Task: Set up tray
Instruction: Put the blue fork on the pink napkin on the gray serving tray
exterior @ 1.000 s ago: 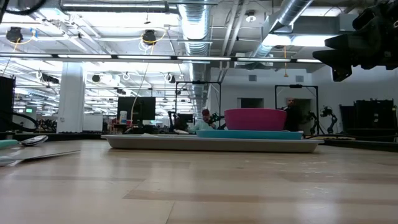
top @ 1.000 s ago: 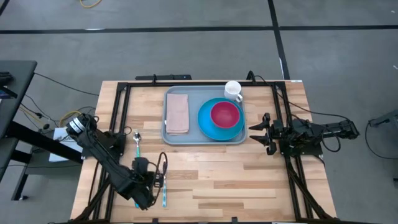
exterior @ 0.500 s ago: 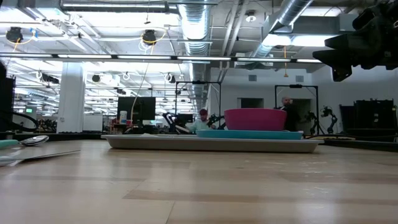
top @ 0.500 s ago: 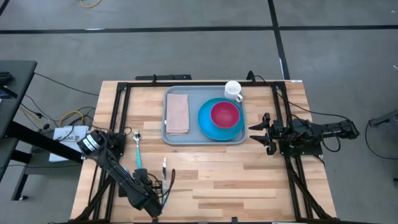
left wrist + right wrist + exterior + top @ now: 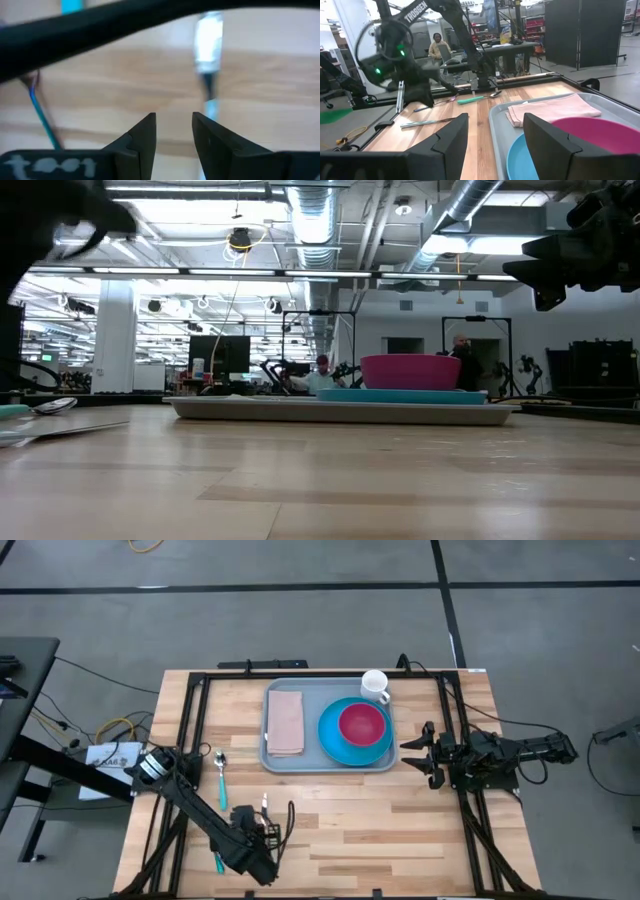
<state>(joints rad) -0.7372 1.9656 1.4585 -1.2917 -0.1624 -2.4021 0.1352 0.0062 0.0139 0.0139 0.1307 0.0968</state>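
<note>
Left gripper [image 5: 262,845] sits low over the bench [image 5: 400,820] near its front-left edge; fingers [image 5: 142,137] are parted a little w/ nothing between them. A silver utensil w/ teal handle [image 5: 210,55] lies just ahead of it. A teal-handled spoon [image 5: 220,778] lies further back.

Large flat grey-blue rectangular plastic tray [image 5: 310,762] sits mid-bench toward the back, holding a folded pink cloth napkin [image 5: 285,720] and a round bright-blue plate [image 5: 352,740] w/ a magenta bowl [image 5: 362,723]. A white mug [image 5: 375,685] stands at its rear corner.

Right gripper [image 5: 420,750] waits beside the tray, fingers [image 5: 447,142] spread, empty.

Risk, as I judge it: a flat utensil may skid or slip out if I close off-centre.
</note>
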